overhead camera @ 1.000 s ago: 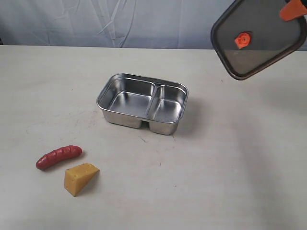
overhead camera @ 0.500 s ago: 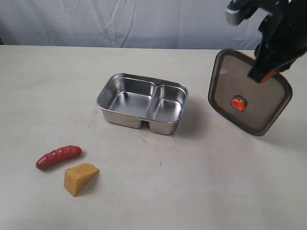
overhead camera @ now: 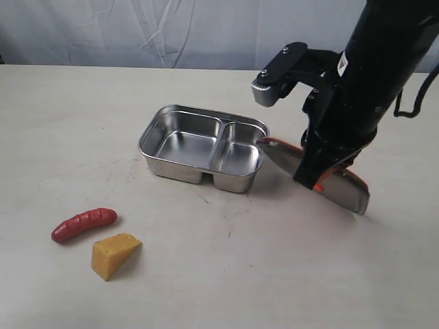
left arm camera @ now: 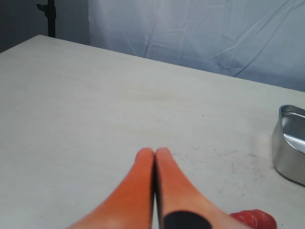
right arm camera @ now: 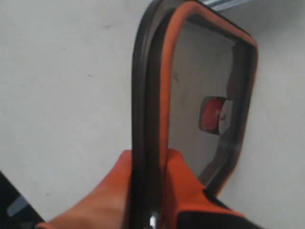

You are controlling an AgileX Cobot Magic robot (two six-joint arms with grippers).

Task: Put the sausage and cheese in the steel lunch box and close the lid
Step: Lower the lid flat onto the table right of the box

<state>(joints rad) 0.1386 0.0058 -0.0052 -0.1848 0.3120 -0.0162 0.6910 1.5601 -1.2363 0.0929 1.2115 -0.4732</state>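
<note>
– steel lunch box [overhead camera: 180, 171] first: where is it, and is anything in it?
– middle of the table [overhead camera: 62, 116], both compartments bare. it hasn't shifted in the last second.
– and the lid?
– that's the change. a second ago i had the lid [overhead camera: 346, 190] high at the far right, flat face to the camera. half a second ago it was lower. now it's down low just right of the box, tilted steeply, one corner close to the box's right rim. whether it touches the rim or the table, i can't tell from here.
– the food?
– sausage [overhead camera: 84, 224] and cheese [overhead camera: 115, 254] lie where they were, front left, well apart from the box, the cheese just beside the sausage.
– your pincers?
– right gripper [right arm camera: 150, 171] is clamped on the lid's rim, an orange finger on each side of the seal. left gripper [left arm camera: 154, 155] has its tips pressed together with nothing between them, held well above the table.
– so what does it mean?
– my read: the lid is being parked beside the box so the opening stays free. nothing is loaded yet, so the food goes in first and closing comes last.
</note>
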